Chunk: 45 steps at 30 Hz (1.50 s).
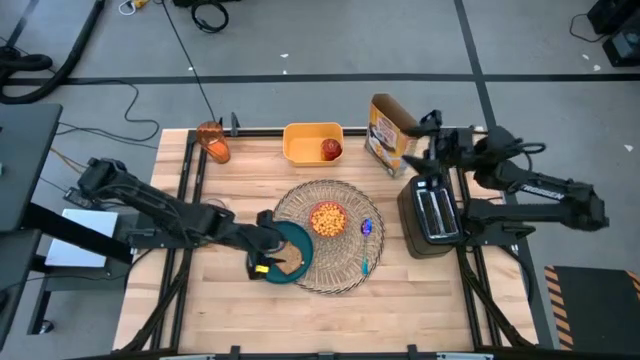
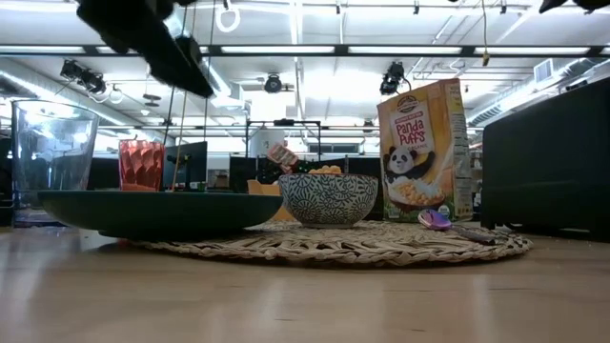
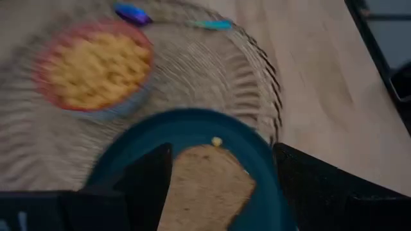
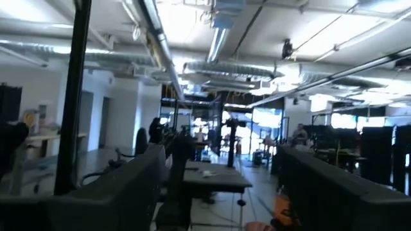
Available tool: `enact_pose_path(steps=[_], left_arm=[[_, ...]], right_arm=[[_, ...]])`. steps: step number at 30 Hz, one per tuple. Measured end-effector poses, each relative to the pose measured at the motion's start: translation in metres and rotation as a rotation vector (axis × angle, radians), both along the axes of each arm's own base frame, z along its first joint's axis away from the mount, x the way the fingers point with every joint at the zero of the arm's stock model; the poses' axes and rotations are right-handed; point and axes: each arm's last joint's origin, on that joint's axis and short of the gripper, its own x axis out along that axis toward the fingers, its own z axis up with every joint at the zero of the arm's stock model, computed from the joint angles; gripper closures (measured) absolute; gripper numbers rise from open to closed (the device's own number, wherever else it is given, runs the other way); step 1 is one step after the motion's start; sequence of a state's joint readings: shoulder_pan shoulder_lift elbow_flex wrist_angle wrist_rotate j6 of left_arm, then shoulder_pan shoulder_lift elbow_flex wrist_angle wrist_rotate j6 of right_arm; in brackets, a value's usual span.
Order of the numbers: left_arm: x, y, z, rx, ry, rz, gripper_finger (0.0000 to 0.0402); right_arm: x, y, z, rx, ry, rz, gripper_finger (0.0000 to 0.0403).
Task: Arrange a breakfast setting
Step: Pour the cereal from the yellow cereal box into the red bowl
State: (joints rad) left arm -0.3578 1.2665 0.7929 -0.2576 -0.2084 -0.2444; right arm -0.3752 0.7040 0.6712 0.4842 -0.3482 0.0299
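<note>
Woven straw placemat (image 1: 330, 245) is laid at the middle of the bench (image 1: 430, 300), with the cereal-filled bowl (image 1: 328, 218) on it and the blue utensil (image 1: 366, 228) beside that. Overlapping the mat's edge, the teal plate (image 1: 297, 250) is seen with the toast slice (image 3: 204, 187) on it. Above the toast the left gripper (image 1: 268, 252) is held, fingers spread wide and empty. The right gripper (image 1: 428, 127) is raised near the cereal box (image 1: 386, 132), fingers parted, nothing held.
</note>
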Motion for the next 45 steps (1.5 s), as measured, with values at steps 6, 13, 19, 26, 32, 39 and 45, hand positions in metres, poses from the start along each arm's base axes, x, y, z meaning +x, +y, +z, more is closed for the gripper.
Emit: enact_pose_path(steps=[6, 13, 19, 26, 32, 39, 45], left_arm=[[0.026, 0.013, -0.017, -0.061, 0.007, -0.071, 0.0127], [0.049, 0.027, -0.053, -0.015, 0.082, -0.152, 0.013], [0.063, 0.022, -0.077, -0.014, 0.07, -0.242, 0.0172], [0.065, 0.018, -0.093, -0.009, 0.115, -0.253, 0.0234], [0.066, 0.015, -0.092, 0.012, 0.097, -0.28, 0.0261], [0.071, 0.013, -0.108, 0.031, 0.112, -0.299, 0.0267], [0.071, 0.013, -0.11, 0.028, 0.12, -0.295, 0.0267]], right_arm=[[0.023, 0.017, -0.009, -0.014, 0.05, 0.03, 0.0108], [0.035, 0.031, -0.017, 0.006, 0.105, 0.047, 0.012], [0.039, 0.038, -0.02, 0.02, 0.129, 0.052, 0.0133], [0.039, 0.039, -0.02, 0.027, 0.121, 0.021, 0.0155], [0.039, 0.038, -0.02, 0.036, 0.121, -0.001, 0.0163], [0.039, 0.038, -0.02, 0.039, 0.118, -0.001, 0.0164], [0.039, 0.038, -0.019, 0.038, 0.116, -0.002, 0.0165]])
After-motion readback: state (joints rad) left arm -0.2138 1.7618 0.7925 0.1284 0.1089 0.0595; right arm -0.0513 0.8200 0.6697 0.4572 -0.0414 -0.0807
